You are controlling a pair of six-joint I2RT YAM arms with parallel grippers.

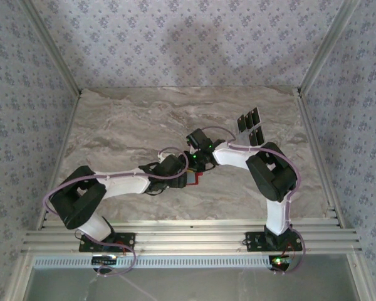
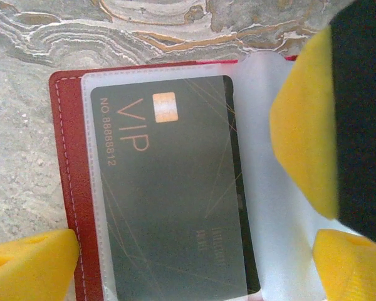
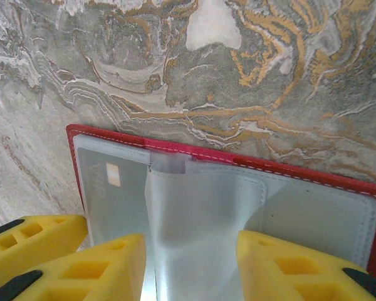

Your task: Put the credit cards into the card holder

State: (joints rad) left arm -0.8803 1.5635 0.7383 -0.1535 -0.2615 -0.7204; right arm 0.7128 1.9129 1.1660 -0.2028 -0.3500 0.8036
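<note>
**So: one card seated, spares off to the R**

Small red stitched folding card holder [image 2: 72, 188] lies open and flat mid-way across the grey marbled table top [image 1: 125, 125], w/ both grippers over it. Dark VIP card [image 2: 175, 200] sits inside a clear pocket. Its long axis runs up the L wrist view, i.e. square to the line between the L pads.

L gripper [image 2: 191, 269] is spread wide, a yellow pad on either side of the holder, nothing in it. R gripper [image 3: 188, 269] has its jaws part-way apart w/ a frosted translucent sleeve leaf [image 3: 194, 213] between the pads. Can't tell if it nips the leaf or just rests there.

Small flat black spare cards [image 1: 250, 125] lie in a cluster far-right of the holder, well apart from it, just beyond the R forearm. R arm is clearly nearer, so prob. the one to fetch. Their long axes look slanted, but too small to be sure.

Both arms are folded inward, elbows out, wrists pitched down and meeting at centre.
</note>
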